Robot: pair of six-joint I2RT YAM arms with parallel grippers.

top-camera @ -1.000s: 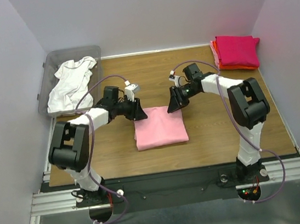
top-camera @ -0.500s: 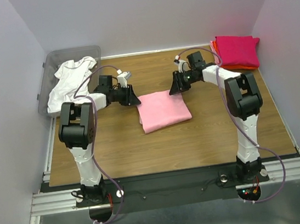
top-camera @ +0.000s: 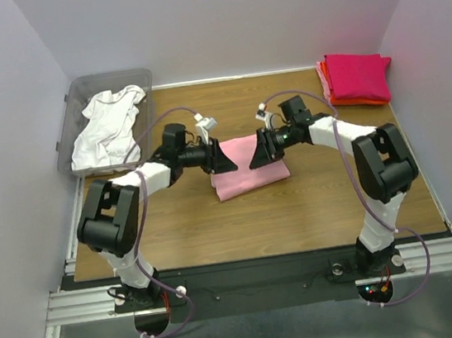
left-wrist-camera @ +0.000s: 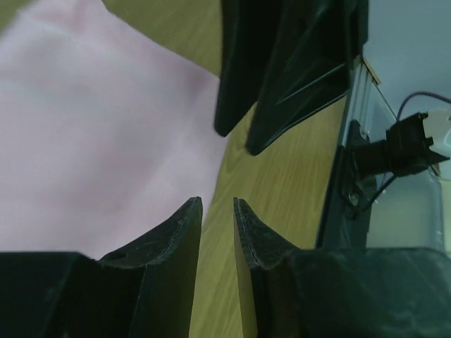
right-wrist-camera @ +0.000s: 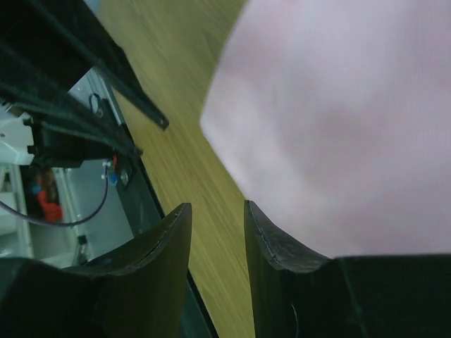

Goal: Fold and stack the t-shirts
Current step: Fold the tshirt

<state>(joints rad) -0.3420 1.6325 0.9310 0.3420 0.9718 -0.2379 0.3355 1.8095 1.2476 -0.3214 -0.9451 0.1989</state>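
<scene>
Near the middle of the table lay the light pink t-shirt, folded into a rough rectangle and turned slightly askew to the table's edges. Its surface looked smooth and flat in both wrist views, with bare wood running along its border.

Over its middle sat the left gripper, and the right gripper was just beside the left one. The two pointed toward each other, tips close but apart.

In the left wrist view the left gripper had its fingers a narrow slit apart with only wood showing through, just off the shirt's edge, and the right gripper's dark fingers hung opposite. The right gripper likewise had its fingers parted by a slim gap with nothing between them, wood beneath and pink cloth to one side. Whether either tip touched the fabric could not be told.

Farther out, the magenta t-shirt topped a folded stack at the far right corner of the table, with the orange t-shirt and a salmon edge showing under it. At the far left, the white t-shirt lay crumpled inside the grey bin.
</scene>
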